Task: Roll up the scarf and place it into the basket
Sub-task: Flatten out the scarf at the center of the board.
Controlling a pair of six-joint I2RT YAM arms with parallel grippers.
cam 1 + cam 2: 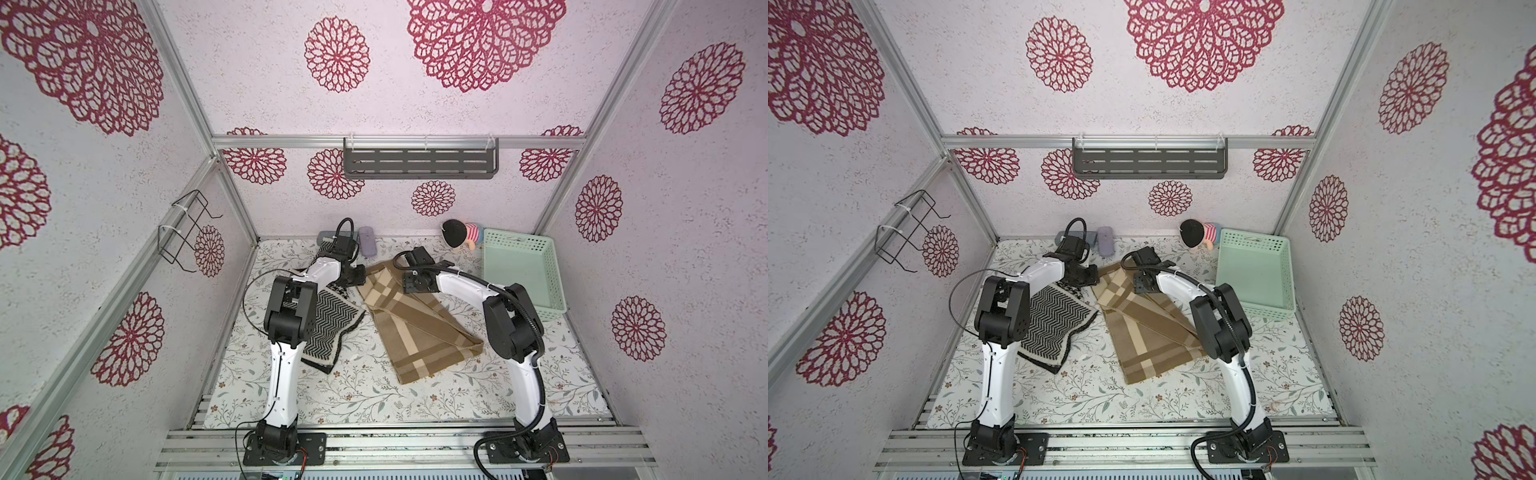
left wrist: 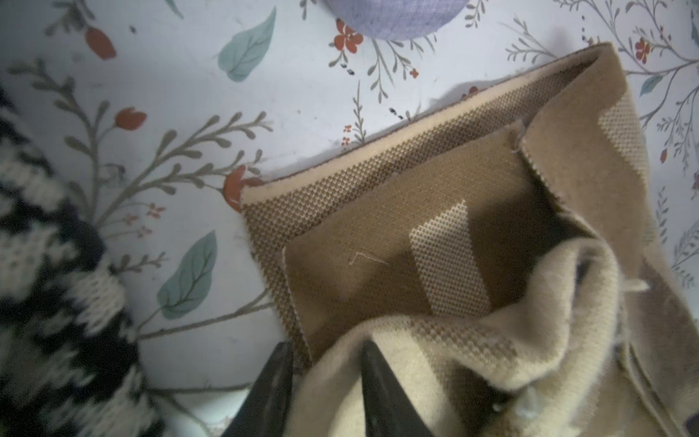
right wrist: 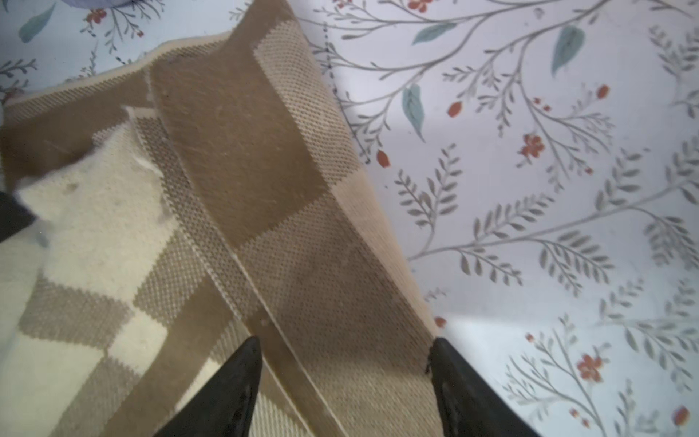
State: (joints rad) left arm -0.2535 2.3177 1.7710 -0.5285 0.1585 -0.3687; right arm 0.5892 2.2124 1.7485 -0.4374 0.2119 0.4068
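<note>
Roll barely begun. My left end effector [image 2: 324, 346] pinches a raised fold of the scarf [image 1: 415, 324], and my right end effector [image 3: 344, 340] hangs spread over it. The scarf lies on the table [image 1: 374, 395], near the basket [image 1: 515, 245]. Next, I reckon, the right must clamp too, then both turn evenly.

A tan plaid scarf [image 1: 415, 328] lies stretched across the floral tabletop [image 1: 374, 395], with the left gripper [image 1: 358, 276] and right gripper [image 1: 409, 286] down at its far end and the mint basket [image 1: 552, 282] nearby.

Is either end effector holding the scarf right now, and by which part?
Left end effector pinches the tan scarf by a bunched cream fold at its far end. Right end effector is open astride it, holding nothing.
</note>
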